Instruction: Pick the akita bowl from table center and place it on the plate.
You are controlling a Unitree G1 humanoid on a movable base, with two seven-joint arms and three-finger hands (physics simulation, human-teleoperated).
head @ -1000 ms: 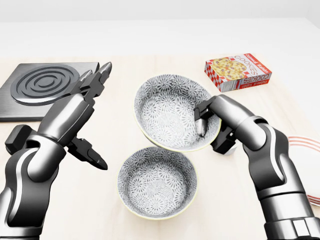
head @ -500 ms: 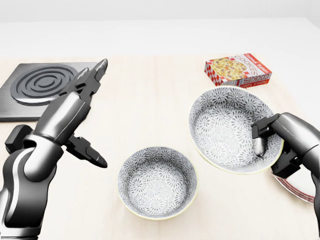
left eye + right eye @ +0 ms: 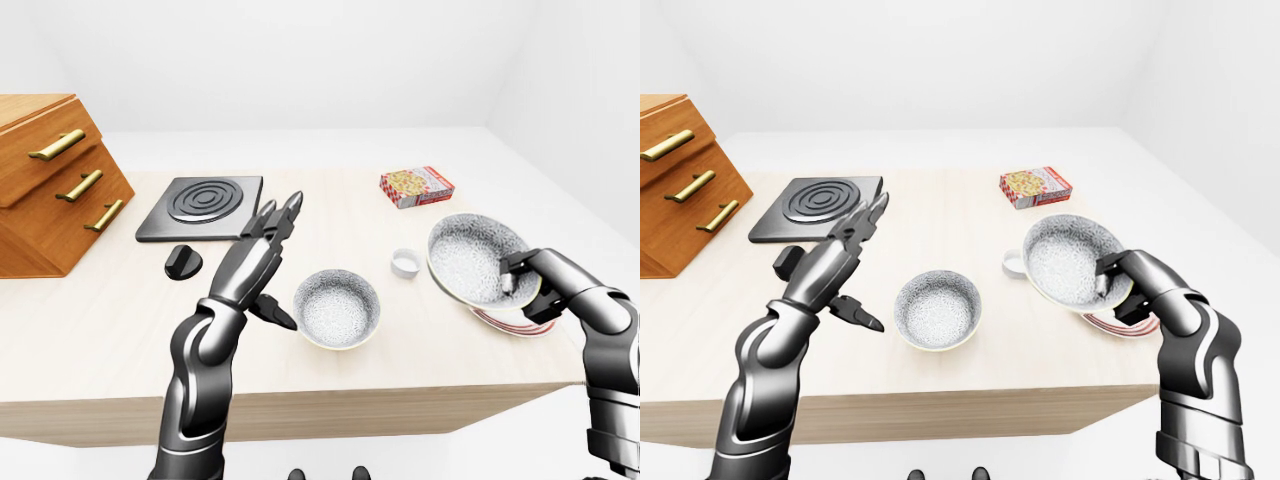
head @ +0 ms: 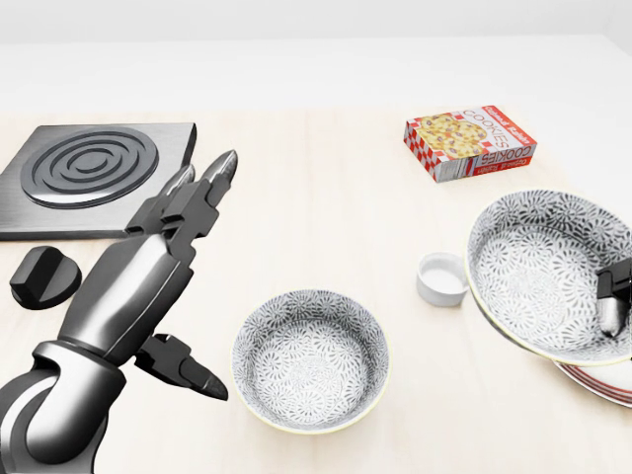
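Left hand (image 4: pixel 158 262): raised over the table at the lower left of the head view. The fingers are stretched out straight and the thumb is spread wide below them. Nothing is held and nothing is touched.
Near bowl (image 4: pixel 311 360): a patterned bowl is set upright on the table at the bottom centre of the head view, just right of the left thumb and apart from it.
Right hand (image 3: pixel 1132 285): closed on the right rim of the bowl. One finger is seen inside the wall and the rest are wrapped behind the outside.
Bowl (image 4: pixel 548 272): the larger patterned one is held at the right edge of the head view, clear of the table centre. It is tilted, with its mouth turned toward the camera, and its lower edge is laid over the plate. Whether it touches the plate cannot be told.
Plate (image 4: pixel 595 381): a red-striped rim is seen under the bowl at the lower right. Most of it is hidden.
Cup (image 4: pixel 441 278): a small white one is set just left of the bowl.
Knob (image 4: pixel 44 276): a black one lies near the left edge.
Burner (image 4: pixel 94 168): a dark ringed slab is placed above the knob.
Box (image 4: pixel 471 141): cookies, lying flat at the upper right.
Drawers (image 3: pixel 50 180): a wooden unit with brass handles is seen at the far left of the left-eye view.
Table (image 4: pixel 316 217): pale wood, by which the near bowl, cup, knob, burner and box are carried.
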